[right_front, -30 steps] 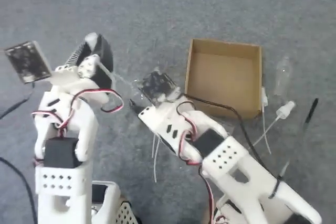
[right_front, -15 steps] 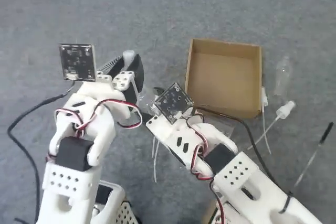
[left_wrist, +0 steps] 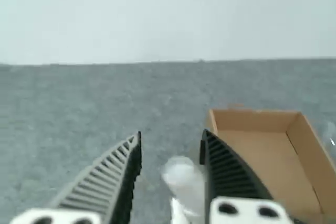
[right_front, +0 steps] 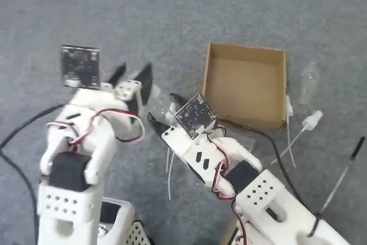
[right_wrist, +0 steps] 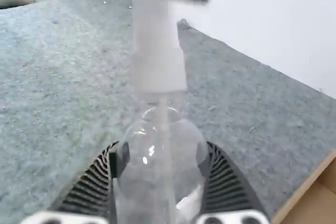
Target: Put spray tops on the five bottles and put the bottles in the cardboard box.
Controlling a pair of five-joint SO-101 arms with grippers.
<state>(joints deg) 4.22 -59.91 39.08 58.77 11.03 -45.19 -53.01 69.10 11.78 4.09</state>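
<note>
Leftmost, the left claw (right_front: 132,74) stands over the grey mat (right_front: 57,27) with its jaws set wide apart. Its own wrist view shows a white spray top (left_wrist: 181,176) in the gap between the two ribbed fingers (left_wrist: 113,177), nearer one finger than the other. Whether either finger touches it cannot be told.

Just to the right, the right claw (right_front: 166,111) is closed around a clear bottle (right_wrist: 160,156), with a ribbed finger pressed against each of its rounded sides. The bottle's neck points away from that claw, toward the left claw. The spray top sits at the neck, and its thin tube runs down inside the bottle. How firmly the top is seated cannot be told.

On the mat just below the right claw lie a few thin tubes (right_front: 169,170).

Further right sits the box (right_front: 241,116), open side up, with its brown floor showing, close beside the right arm.

Right of the box, a second bottle (right_front: 308,81) lies on the mat near the box wall. Below it lies a loose spray top (right_front: 311,120), its tube trailing back across the mat. At the far right a grey, black-tipped rod (right_front: 344,171) sticks out at a slant from the right arm, well apart from both claws.
</note>
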